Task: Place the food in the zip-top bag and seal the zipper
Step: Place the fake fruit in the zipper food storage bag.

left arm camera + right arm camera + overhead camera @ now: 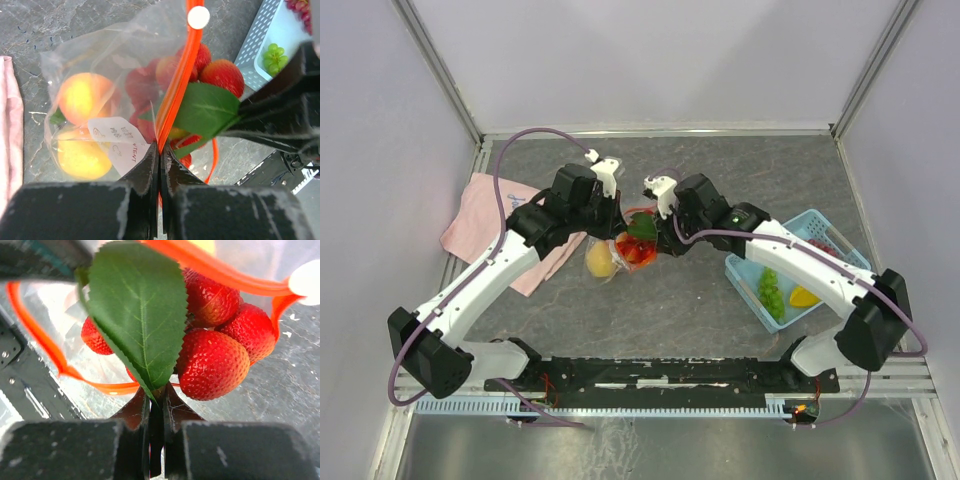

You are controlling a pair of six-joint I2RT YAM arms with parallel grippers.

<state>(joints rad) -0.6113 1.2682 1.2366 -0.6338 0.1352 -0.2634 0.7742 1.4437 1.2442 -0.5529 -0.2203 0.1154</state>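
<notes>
At bag [95, 55] mouth: left jaws grip zipper [175, 85], right jaws leaf [137, 315]

top: overhead, far | wrists: close; both facing zip-top bag [115, 60]

We see a grey, stone-patterned worktop [710, 330] with pale veins running through it. On its left side lies a rumpled pink cloth [480, 215], reaching out to the left edge. Towards the middle, the clear zip-top bag [612, 262] is held up above the worktop, near the cloth's edge but apart from it. On the right a light-blue basket [754, 297] stands at an angle, well apart from the bag. A black rail [670, 375] runs along the near edge.
</notes>
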